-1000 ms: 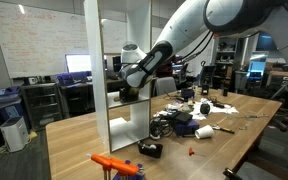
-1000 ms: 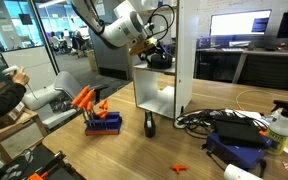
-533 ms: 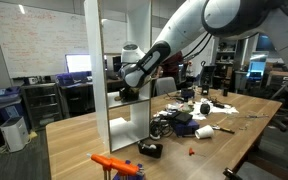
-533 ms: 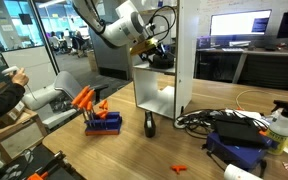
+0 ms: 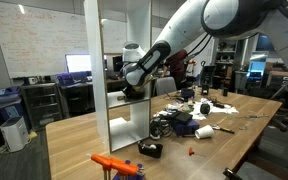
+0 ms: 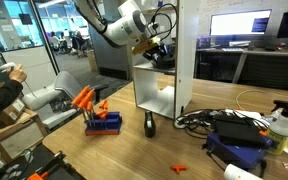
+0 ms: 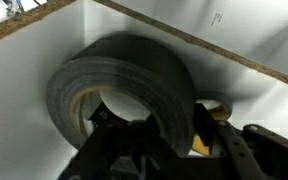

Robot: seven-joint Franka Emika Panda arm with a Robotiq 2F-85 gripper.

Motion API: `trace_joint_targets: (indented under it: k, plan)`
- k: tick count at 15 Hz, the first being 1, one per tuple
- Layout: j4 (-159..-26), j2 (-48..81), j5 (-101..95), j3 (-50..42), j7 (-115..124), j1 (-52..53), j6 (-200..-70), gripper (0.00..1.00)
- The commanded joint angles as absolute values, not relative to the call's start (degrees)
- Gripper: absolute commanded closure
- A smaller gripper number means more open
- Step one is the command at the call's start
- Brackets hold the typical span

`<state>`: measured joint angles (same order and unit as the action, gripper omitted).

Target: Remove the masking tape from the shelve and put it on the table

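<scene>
In the wrist view the masking tape [image 7: 134,75], a thick dark grey roll, lies in a white corner of the shelve [image 7: 234,50]. My gripper [image 7: 169,128] is shut on the roll's wall, one finger inside its hole and one finger [image 7: 207,126] outside. In both exterior views the arm reaches into an upper compartment of the tall white shelve [image 5: 94,60] [image 6: 184,50], with the gripper [image 5: 132,92] [image 6: 156,55] inside it. The light-brown table [image 5: 219,135] [image 6: 134,150] lies below.
A second, lighter roll [image 7: 216,108] sits just behind the tape. On the table are an orange-handled tool on a blue holder [image 6: 94,108], a small black object [image 6: 149,124], cables [image 6: 209,118], a blue box [image 6: 244,150] and assorted clutter [image 5: 184,120].
The jaws have closed from wide open onto the tape roll. The arm has stayed almost where it was inside the shelf compartment.
</scene>
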<state>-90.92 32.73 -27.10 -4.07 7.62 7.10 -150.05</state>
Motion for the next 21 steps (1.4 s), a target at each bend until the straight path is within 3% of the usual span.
trace_joint_targets:
  k: [1,10,21]
  plan:
    - [-89.2,32.5,-25.8,-5.5,6.3,7.8,-148.2,0.88]
    - [-92.7,25.6,-26.7,-5.9,8.5,9.2,-143.7,0.88]
    - [-105.5,8.9,-26.8,-3.0,16.9,10.5,-124.3,0.88]
